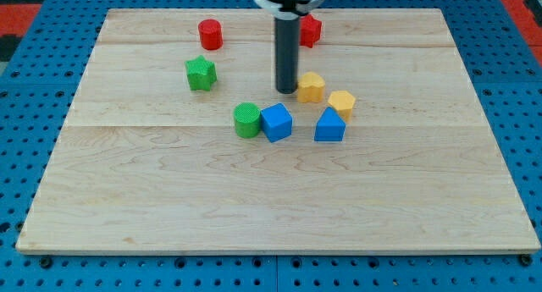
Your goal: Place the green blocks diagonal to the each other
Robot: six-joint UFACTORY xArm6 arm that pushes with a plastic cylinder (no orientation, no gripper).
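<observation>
Nearest the view's bottom, only bare wooden board (271, 207), resting on a blue pegboard surface (25, 157). Farther up, a row of three: green cylinder (247, 120) at the view's left, touching or just beside the blue cube (276, 122) on its right; then, a little apart to the right, a blue triangular block (329, 125). Just above that blue triangular block, touching or nearly so, a yellow hexagonal block (342, 102). Up and to the left of it, a second yellow block (311, 87), shape hard to make out. Immediately left of this second yellow block, my tip (286, 91), close beside it, contact impossible to judge; above and to the right of the green cylinder, well apart from it. No pincer here, only the straight dark rod, so nothing open, closed or gripped. Farther up at the left, a green star-shaped block (201, 74), up-left of the green cylinder and apart from it. Farthest, near the view's top: red cylinder (210, 34) at left, and a red block (310, 30) partly hidden behind the rod.
</observation>
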